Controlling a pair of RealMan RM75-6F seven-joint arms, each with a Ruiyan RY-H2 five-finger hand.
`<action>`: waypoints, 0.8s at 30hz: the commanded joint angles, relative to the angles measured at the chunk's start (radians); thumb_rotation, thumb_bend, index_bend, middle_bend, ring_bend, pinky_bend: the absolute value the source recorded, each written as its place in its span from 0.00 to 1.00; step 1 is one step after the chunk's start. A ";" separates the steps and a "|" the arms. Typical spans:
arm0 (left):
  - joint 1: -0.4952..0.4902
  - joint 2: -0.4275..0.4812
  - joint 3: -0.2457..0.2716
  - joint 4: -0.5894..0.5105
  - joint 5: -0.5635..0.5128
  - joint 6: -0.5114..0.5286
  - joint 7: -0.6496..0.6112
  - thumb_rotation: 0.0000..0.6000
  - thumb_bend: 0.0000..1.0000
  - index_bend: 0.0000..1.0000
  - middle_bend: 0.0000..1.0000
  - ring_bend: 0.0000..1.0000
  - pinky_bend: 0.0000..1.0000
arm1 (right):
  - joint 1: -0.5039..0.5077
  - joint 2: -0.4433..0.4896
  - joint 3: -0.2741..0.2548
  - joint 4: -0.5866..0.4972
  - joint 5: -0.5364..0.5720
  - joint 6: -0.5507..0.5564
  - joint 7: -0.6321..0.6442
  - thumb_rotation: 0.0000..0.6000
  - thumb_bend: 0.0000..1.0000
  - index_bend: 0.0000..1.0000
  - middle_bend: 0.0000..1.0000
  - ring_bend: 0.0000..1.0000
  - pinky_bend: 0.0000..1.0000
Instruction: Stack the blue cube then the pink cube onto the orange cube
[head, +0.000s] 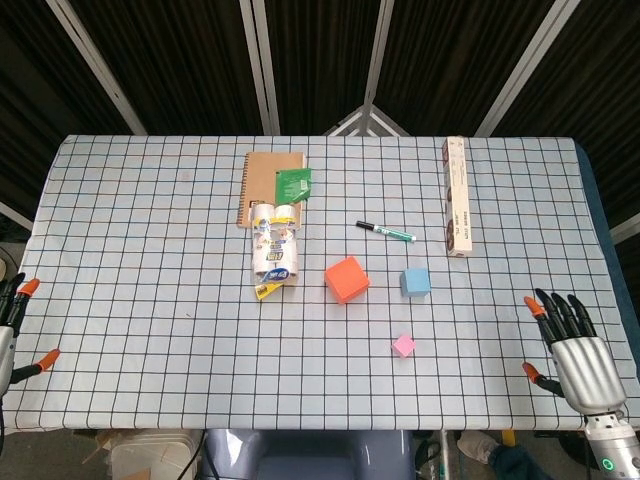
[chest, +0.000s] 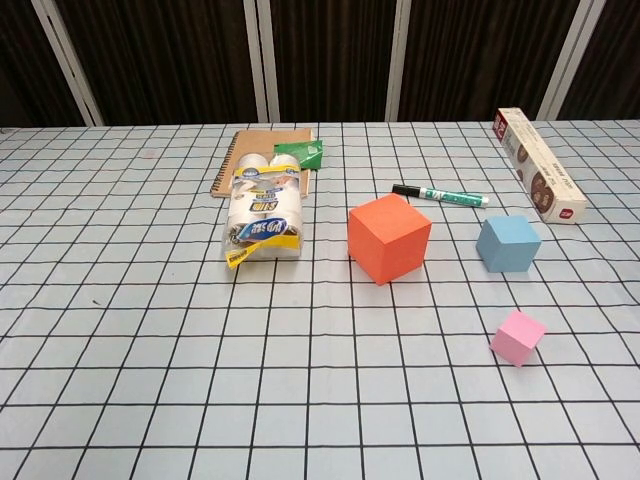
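Nothing stacked yet; both hands empty at the near table edge, three cubes loose mid-table.

Right hand (head: 574, 345) is spread wide, holding nothing; left hand (head: 12, 330) is barely in frame, seemingly empty too. Pink cube (chest: 518, 337) sits nearest, then blue cube (chest: 508, 243) just right of orange cube (chest: 389, 238), marker pen (chest: 440, 194) behind them. Cubes have no long axis; orange one is turned corner-toward the robot, so a square-on blue drop could overhang an edge and tip. Reaching past pink risks knocking it.
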 joint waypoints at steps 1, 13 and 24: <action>0.002 -0.004 -0.003 -0.002 -0.006 0.003 0.011 1.00 0.11 0.03 0.00 0.00 0.00 | 0.079 0.000 0.018 0.001 -0.037 -0.080 -0.002 1.00 0.26 0.00 0.00 0.00 0.00; -0.010 -0.029 -0.027 -0.010 -0.062 -0.017 0.080 1.00 0.12 0.03 0.00 0.00 0.00 | 0.285 0.022 0.103 -0.060 0.174 -0.433 0.012 1.00 0.26 0.00 0.00 0.00 0.00; -0.006 -0.019 -0.047 -0.008 -0.104 -0.019 0.057 1.00 0.12 0.03 0.00 0.00 0.00 | 0.423 -0.027 0.180 -0.079 0.413 -0.612 -0.088 1.00 0.26 0.02 0.00 0.00 0.00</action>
